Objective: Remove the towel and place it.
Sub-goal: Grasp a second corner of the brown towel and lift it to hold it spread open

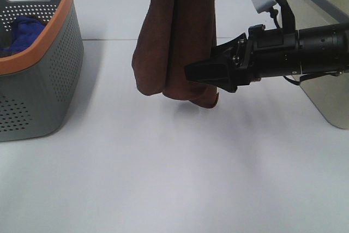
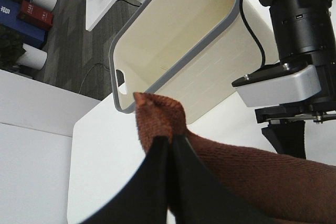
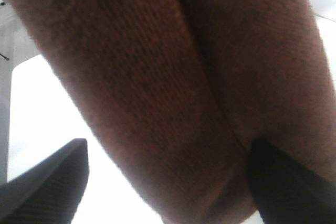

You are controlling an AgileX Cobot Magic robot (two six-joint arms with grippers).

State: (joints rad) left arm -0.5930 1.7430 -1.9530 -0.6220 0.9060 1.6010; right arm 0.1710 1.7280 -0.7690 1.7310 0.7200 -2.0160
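Observation:
The dark reddish-brown towel [image 1: 177,36] hangs in folds above the white table, its top out of the exterior view. In the left wrist view my left gripper [image 2: 169,141] is shut on a corner of the towel [image 2: 157,116]; this gripper does not show in the exterior view. My right gripper [image 1: 204,66] reaches in from the right at the towel's lower end. In the right wrist view it [image 3: 168,182] is open, with the towel [image 3: 157,77] filling the space between its two fingers.
A grey perforated basket with an orange rim [image 1: 54,20] stands at the left with a blue cloth [image 1: 24,31] in it. A cream bin with a grey rim [image 1: 327,96] stands at the right, also in the left wrist view [image 2: 173,40]. White table [image 1: 174,178] lies below.

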